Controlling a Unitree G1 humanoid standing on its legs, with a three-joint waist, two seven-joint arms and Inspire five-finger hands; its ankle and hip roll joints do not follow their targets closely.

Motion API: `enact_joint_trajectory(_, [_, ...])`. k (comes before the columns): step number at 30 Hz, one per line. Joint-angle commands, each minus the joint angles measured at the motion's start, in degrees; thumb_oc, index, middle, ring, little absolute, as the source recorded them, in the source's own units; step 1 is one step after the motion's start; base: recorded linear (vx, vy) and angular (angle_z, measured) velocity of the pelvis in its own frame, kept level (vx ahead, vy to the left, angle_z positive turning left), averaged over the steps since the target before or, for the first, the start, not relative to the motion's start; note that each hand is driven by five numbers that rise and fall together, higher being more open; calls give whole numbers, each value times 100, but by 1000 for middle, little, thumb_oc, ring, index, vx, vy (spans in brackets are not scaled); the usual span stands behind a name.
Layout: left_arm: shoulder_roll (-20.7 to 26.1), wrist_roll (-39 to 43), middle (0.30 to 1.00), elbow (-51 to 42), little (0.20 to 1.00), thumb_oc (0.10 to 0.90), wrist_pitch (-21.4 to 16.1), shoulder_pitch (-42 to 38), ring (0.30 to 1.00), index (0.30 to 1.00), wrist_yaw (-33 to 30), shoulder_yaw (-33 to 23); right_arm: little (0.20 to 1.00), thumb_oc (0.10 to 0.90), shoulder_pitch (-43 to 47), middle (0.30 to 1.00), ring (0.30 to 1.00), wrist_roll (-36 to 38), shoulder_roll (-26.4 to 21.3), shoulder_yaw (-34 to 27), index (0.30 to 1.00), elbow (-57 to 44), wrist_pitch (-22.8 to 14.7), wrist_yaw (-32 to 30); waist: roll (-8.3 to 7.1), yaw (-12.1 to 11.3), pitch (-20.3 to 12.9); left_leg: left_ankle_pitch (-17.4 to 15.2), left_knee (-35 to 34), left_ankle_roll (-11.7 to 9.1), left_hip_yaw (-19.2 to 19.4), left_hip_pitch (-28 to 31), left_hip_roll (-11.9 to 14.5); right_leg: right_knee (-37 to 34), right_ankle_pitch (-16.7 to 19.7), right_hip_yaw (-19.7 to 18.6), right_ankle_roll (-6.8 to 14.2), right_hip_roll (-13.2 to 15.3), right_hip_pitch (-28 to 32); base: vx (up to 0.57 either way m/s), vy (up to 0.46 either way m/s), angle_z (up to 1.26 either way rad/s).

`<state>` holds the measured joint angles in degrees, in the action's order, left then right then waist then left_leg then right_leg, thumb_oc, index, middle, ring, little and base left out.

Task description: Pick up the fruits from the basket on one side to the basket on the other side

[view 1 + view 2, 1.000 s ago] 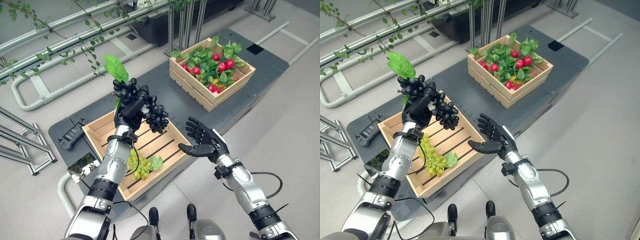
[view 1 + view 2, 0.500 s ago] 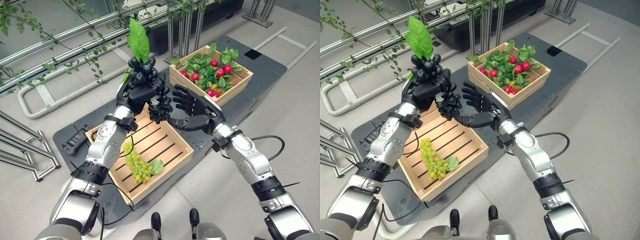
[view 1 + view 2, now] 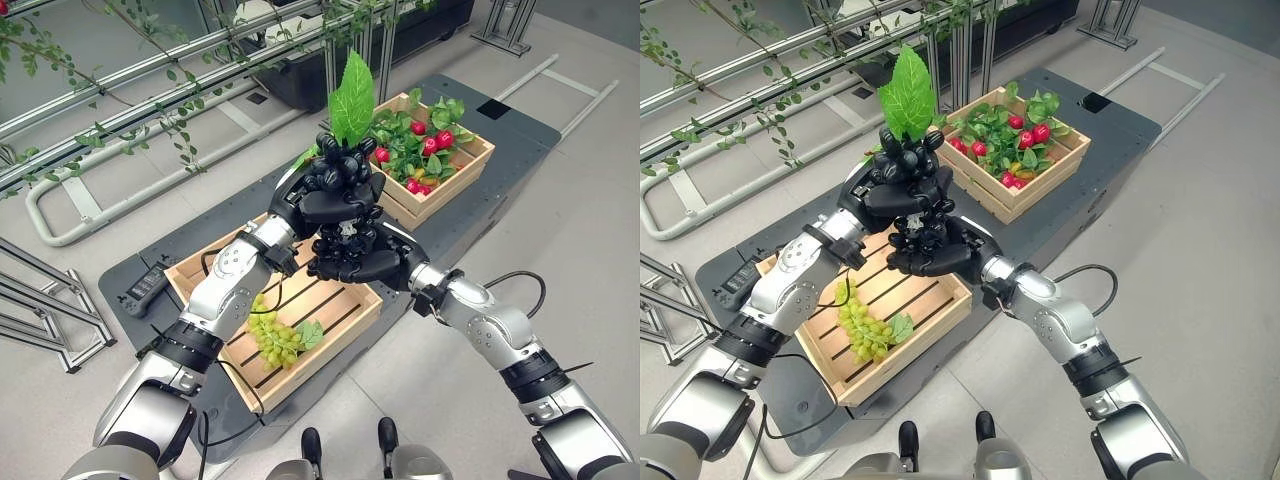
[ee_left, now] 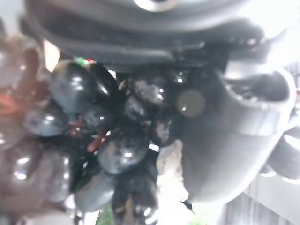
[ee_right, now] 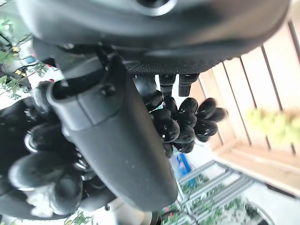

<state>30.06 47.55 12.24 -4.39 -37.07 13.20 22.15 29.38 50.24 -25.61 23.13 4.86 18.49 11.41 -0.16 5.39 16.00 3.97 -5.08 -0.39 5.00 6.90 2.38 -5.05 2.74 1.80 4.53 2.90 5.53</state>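
Observation:
A bunch of black grapes (image 3: 338, 176) with a big green leaf (image 3: 352, 85) is held in the air between the two crates. My left hand (image 3: 335, 207) is shut on its upper part; the grapes (image 4: 117, 140) press against that palm. From below, my right hand (image 3: 362, 266) cups the lower berries, with its thumb (image 5: 117, 140) and fingers still spread. A green grape bunch (image 3: 275, 337) lies in the near wooden crate (image 3: 345, 325). The far crate (image 3: 452, 186) holds red fruits (image 3: 430, 143) among leaves.
Both crates stand on a dark grey platform (image 3: 470, 215). A black device (image 3: 145, 287) lies at the platform's left end. Metal rails and leafy branches (image 3: 120, 90) run along the back. Grey floor lies to the right.
My left hand and the black grapes have moved right, toward the far crate. My right hand, open beside the bunch half a second ago, has moved, still open, under its lower part.

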Motion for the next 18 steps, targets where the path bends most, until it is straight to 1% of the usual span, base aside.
enact_joint_trajectory(1, [-192,283,300,77,300,400,-523,-1032,300,300,163,227,900,800,113,900,900,752,517,248,900,-21,-425,420,-22,-73,-1390,-358,8,-293,-3,58,144,5,121,219,127,423,74,0,0,0])
enact_joint_trajectory(3, [-289,389,300,120,300,400,-456,-997,300,300,419,289,900,800,211,900,900,1040,709,273,900,-66,-551,333,-23,-92,-1400,-357,8,-290,-16,60,154,5,122,225,129,426,80,0,0,0])
enact_joint_trajectory(6, [-360,540,300,135,300,400,-368,-931,300,300,634,316,900,800,190,900,900,1216,828,272,900,-127,-659,312,-24,-91,-1413,-355,8,-289,-17,69,161,5,118,217,125,424,89,0,0,0])
enact_joint_trajectory(7, [-400,595,300,202,300,400,-326,-882,300,300,837,334,900,800,186,900,900,1224,896,257,900,-160,-821,283,-22,-92,-1426,-358,8,-288,-14,77,166,5,117,214,124,427,91,0,0,0])
enact_joint_trajectory(9, [-413,595,300,244,300,400,-287,-855,300,300,966,359,900,800,191,900,900,1234,942,247,900,-174,-972,247,-19,-93,-1430,-360,8,-287,-14,83,168,5,121,213,125,429,91,0,0,0])
enact_joint_trajectory(10, [-412,553,300,276,300,400,-243,-819,300,300,1028,371,714,676,202,714,714,1259,983,214,714,-171,-1102,218,-16,-96,-1438,-363,8,-286,-11,91,171,5,124,213,125,429,93,0,0,0])
enact_joint_trajectory(11, [-414,544,300,325,300,400,-219,-800,300,300,1065,380,476,518,219,476,476,1242,1009,186,476,-172,-1218,175,-13,-96,-1447,-366,8,-283,-11,94,171,5,126,208,127,430,92,33,1,-1])
enact_joint_trajectory(12, [-427,529,300,391,300,400,-206,-772,300,300,1097,373,300,400,232,300,300,1183,1033,141,300,-182,-1358,83,-12,-97,-1456,-370,8,-280,-13,96,171,5,126,203,131,432,92,39,3,-1])
enact_joint_trajectory(13, [-419,546,300,456,300,400,-194,-729,300,300,1109,338,300,400,229,300,300,1186,1029,86,300,-201,-1473,14,-11,-99,-1468,-369,8,-277,-6,99,174,5,125,200,136,436,95,33,2,-2])
enact_joint_trajectory(14, [-416,552,300,483,300,400,-198,-709,300,300,1107,318,300,400,221,300,300,1179,1033,58,300,-212,-1503,-21,-11,-100,-1470,-371,8,-277,-5,99,175,5,125,195,137,436,93,0,0,0])
enact_joint_trajectory(17, [-398,574,300,644,300,400,-254,-608,300,300,1083,196,300,400,169,300,300,961,994,-88,300,-228,-1754,-225,-12,-94,-1489,-373,8,-272,8,100,178,5,131,186,142,435,85,0,0,0])
enact_joint_trajectory(18, [-388,592,300,699,300,400,-287,-584,300,300,1084,169,300,400,161,300,300,969,979,-122,300,-220,-1770,-242,-12,-93,-1491,-372,8,-273,12,102,180,5,134,184,143,436,83,0,0,0])
